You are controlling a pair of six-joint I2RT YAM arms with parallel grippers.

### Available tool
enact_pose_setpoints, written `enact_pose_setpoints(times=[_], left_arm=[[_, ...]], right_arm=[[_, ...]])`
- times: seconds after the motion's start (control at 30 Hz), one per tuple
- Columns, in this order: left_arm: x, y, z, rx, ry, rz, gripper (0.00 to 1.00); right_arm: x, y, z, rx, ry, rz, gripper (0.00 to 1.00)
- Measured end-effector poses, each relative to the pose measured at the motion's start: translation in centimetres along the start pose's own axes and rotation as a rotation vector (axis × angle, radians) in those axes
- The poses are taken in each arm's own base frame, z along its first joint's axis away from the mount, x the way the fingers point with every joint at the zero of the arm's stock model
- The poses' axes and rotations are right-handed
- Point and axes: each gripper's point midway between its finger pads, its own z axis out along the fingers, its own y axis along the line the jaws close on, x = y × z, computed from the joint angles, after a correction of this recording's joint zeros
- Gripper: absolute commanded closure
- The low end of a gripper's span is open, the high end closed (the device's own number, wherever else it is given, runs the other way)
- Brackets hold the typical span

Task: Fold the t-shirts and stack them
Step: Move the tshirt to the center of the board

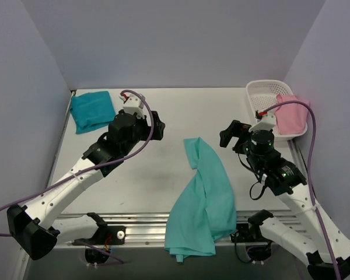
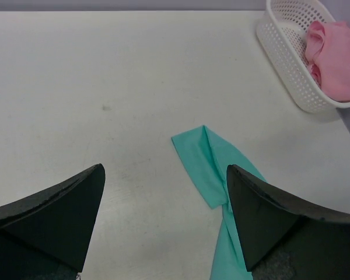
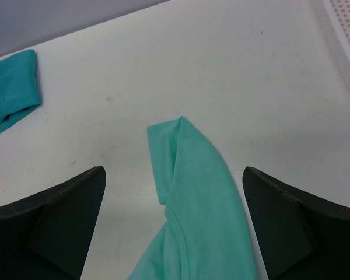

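Observation:
A mint-green t-shirt (image 1: 203, 198) lies crumpled lengthwise down the table's middle, its lower end hanging over the near edge; its upper end shows in the left wrist view (image 2: 207, 160) and the right wrist view (image 3: 192, 186). A darker teal t-shirt (image 1: 92, 110) sits folded at the far left corner, also seen by the right wrist (image 3: 10, 87). My left gripper (image 1: 157, 126) hovers open left of the mint shirt's top. On the other side my right gripper (image 1: 229, 135) hovers open. Neither holds anything.
A white mesh basket (image 1: 268, 93) stands at the far right with pink cloth (image 1: 291, 116) draped in it, seen too in the left wrist view (image 2: 291, 64). Grey walls close the table on three sides. A metal rail (image 1: 134, 221) runs along the near edge.

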Motion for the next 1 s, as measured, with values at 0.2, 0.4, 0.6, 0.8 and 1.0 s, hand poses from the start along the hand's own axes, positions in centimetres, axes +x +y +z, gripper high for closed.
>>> enact_pose_setpoints(times=[0.2, 0.4, 0.6, 0.8, 1.0], left_arm=[[4.1, 0.7, 3.5, -0.045, 0.108, 0.032, 0.05], [11.0, 0.8, 7.8, -0.034, 0.258, 0.032, 0.04], [16.4, 0.8, 12.1, -0.013, 0.357, -0.004, 0.01], [20.8, 0.9, 16.1, 0.027, 0.445, -0.079, 0.0], [22.2, -0.6, 18.8, 0.09, 0.471, -0.139, 0.06]], right_arm=[[1.0, -0.1, 1.3, 0.04, 0.029, -0.009, 0.0], [1.2, -0.7, 1.6, 0.081, 0.03, -0.012, 0.0], [1.2, -1.0, 1.5, 0.095, 0.025, -0.016, 0.0], [1.0, -1.3, 1.2, 0.113, 0.013, -0.019, 0.0], [1.0, -1.5, 1.2, 0.125, 0.011, -0.022, 0.0]])
